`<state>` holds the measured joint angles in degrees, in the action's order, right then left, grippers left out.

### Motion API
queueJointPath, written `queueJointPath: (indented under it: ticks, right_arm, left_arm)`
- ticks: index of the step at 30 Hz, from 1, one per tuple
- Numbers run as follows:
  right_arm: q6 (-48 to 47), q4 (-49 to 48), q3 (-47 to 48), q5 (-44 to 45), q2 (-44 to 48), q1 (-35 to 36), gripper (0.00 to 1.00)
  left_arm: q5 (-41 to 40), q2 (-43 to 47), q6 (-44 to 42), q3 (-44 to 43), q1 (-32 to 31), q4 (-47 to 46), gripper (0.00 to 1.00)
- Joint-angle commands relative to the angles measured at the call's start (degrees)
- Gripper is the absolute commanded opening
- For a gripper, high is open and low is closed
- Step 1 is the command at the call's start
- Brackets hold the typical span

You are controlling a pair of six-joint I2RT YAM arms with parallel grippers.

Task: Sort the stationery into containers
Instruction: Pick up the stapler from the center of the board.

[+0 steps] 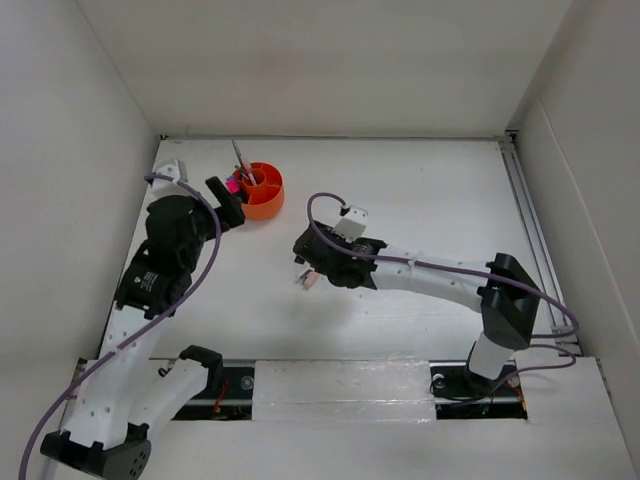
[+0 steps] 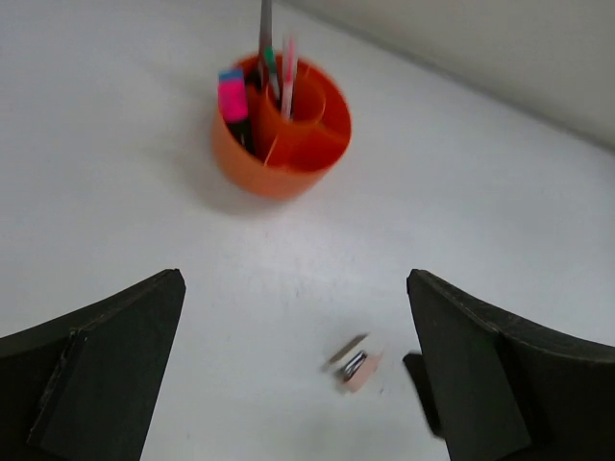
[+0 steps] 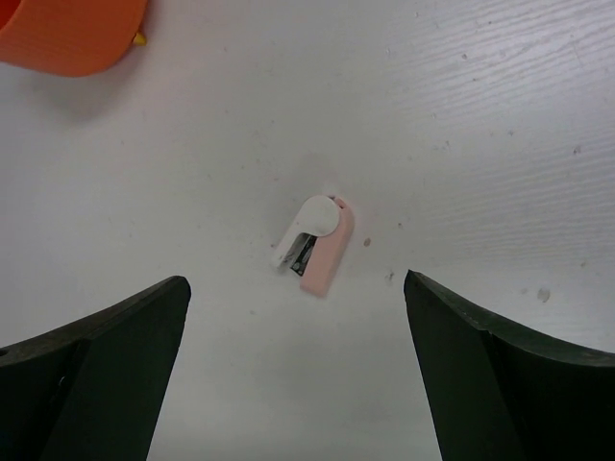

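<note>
Orange tub gets cropped by top-left corner in my R wrist view, pens inside it blur together in L wrist view w/ tall grey item cut at top edge, & pink stapler from above is too small to read.

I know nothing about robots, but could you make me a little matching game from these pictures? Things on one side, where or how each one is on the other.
Things:
1. orange tub
2. pink stapler
3. pink-capped marker
4. right gripper

Place or state:
A. standing upright in the tub, outside its central cup
B. lying on the table, with a white piece
C. wide open, above the stapler
D. far left part of the table, with pens in it

Pairs: 1-D, 2-B, 3-A, 4-C
</note>
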<state>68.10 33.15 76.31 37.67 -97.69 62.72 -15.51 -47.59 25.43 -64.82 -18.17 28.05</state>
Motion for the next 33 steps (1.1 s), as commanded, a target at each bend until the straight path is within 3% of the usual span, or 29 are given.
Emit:
queueJointPath:
  ticks: [1,4,13,33]
  right_arm:
    - [12.66,5.87,4.37,2.85,-3.02,-0.05,0.99]
    - [14.35,6.23,7.00,2.33,-6.45,-0.05,0.98]
    - [15.75,7.46,12.28,-3.21,-14.54,-3.22,0.93]
    - [20.06,6.93,12.20,-9.89,-22.02,-4.27,0.78]
  left_arm:
    - [8.37,2.76,-2.23,9.78,0.16,-4.31,1.00]
    - [10.06,6.10,-0.65,14.54,0.16,-5.47,1.00]
    - [1.45,14.80,1.99,14.10,0.16,-3.97,1.00]
    - [4.35,14.90,1.55,14.10,0.16,-4.50,1.00]
